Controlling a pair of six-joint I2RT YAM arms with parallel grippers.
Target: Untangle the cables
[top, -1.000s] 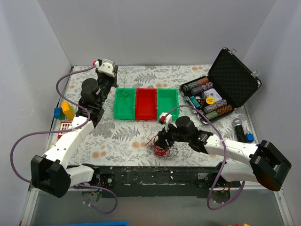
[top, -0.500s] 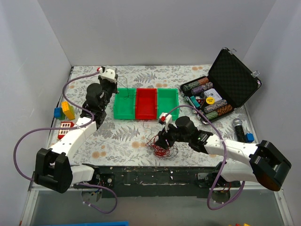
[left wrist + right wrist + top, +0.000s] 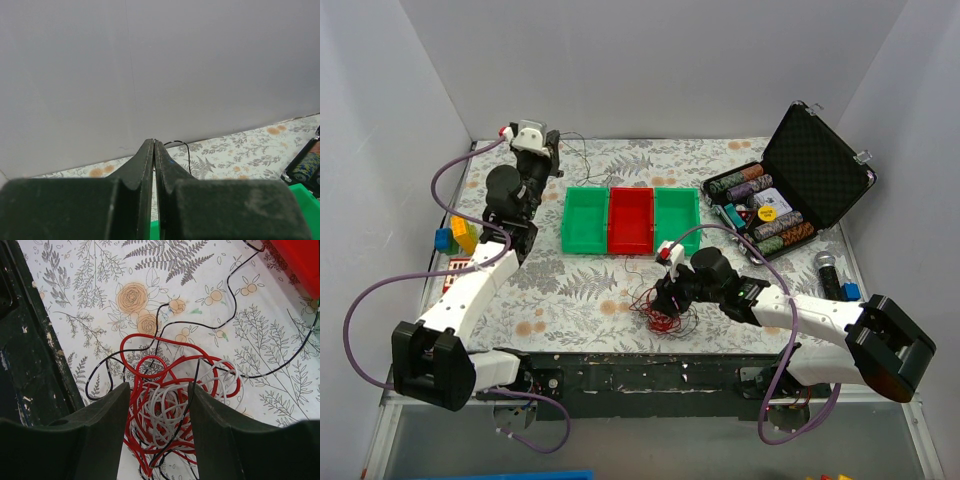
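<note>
The cables point(image 3: 663, 315) lie as a fist-sized tangle of red, white and black wires point(image 3: 170, 410) near the table's front edge. My right gripper point(image 3: 663, 303) hangs over it, open, with one finger on each side of the clump point(image 3: 159, 390). The fingers brush its outer loops. Loose black strands run off toward the red bin. My left gripper point(image 3: 556, 145) is raised at the back left, facing the rear wall, its jaws pressed together point(image 3: 154, 142). A single thin black cable point(image 3: 186, 150) comes out of its tip and trails down toward the green bin point(image 3: 582, 150).
Three bins stand in a row mid-table: green point(image 3: 585, 222), red point(image 3: 631, 220), green point(image 3: 677, 215). An open black case of poker chips point(image 3: 820, 165) is at the right, a microphone point(image 3: 828, 270) beside it. Toy blocks point(image 3: 463, 233) lie at the left. The black front ledge point(image 3: 650, 365) is close to the clump.
My left arm has swung toward the back left, carrying the black cable away from the left green bin. My right gripper's jaws have narrowed a little around the clump.
</note>
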